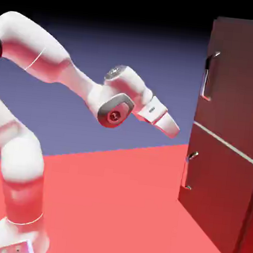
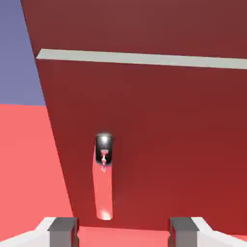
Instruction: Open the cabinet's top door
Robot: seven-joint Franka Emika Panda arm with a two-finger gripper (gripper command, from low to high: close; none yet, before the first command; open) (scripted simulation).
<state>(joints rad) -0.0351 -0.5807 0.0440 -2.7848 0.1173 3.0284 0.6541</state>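
The cabinet's top door (image 1: 240, 85) is being presented as a flat, dark reddish-brown panel, its surface darkening toward the upper edge. A slim vertical silver handle (image 1: 209, 77) is being carried near the door's left edge in the exterior view, its bar being bent inward at both ends. The door is being seen closed, flush with the cabinet (image 1: 248, 218).

One cabinet is being counted, with two doors being stacked and divided by one pale seam (image 1: 226, 143). Two handles are being counted, one per door, the handle of the lower door (image 1: 218, 188) being the shorter. One arm (image 1: 24, 156) is being recorded, with one gripper and two fingertips (image 2: 63, 231).

The top door is being located in the upper half of the cabinet, at the exterior view's right, ahead of and above the gripper (image 1: 170, 128), and is not being touched. In the hand view, the lower door and its handle are being faced. The fingertips are being held apart, with nothing being clamped between them.
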